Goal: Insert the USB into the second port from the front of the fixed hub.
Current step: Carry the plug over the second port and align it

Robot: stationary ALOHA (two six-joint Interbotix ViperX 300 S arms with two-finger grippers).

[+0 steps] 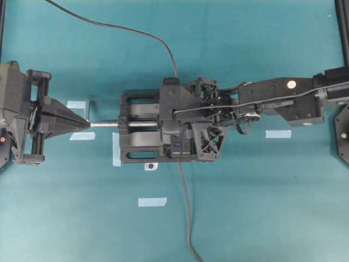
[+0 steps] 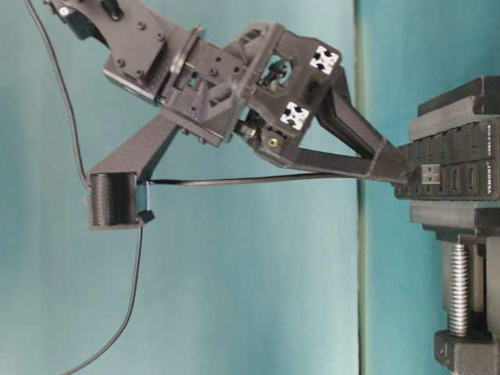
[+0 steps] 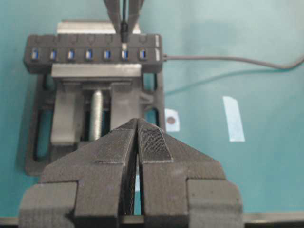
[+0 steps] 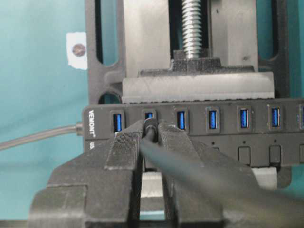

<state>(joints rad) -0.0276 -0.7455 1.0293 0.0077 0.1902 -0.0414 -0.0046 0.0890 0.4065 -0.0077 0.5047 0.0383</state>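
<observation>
- At the second port (image 4: pixel 149 115) from the hub's cable end, the USB (image 4: pixel 150 127) sits pinched between the right gripper (image 4: pixel 150 135) fingertips, its metal tip right at the slot mouth; the side view shows the plug (image 2: pixel 430 173) barely started, not seated
- Around it, the hub (image 4: pixel 199 128) lies clamped in the vise (image 4: pixel 190 71), whose screw runs off toward 12 o'clock in the right wrist view
- Step in hand, I judge: final insertion; next calls for a straight push along the slot axis, no tilt
- Left gripper (image 3: pixel 137 142) waits with jaws together, empty, at 9 o'clock of the vise in the overhead view
</observation>
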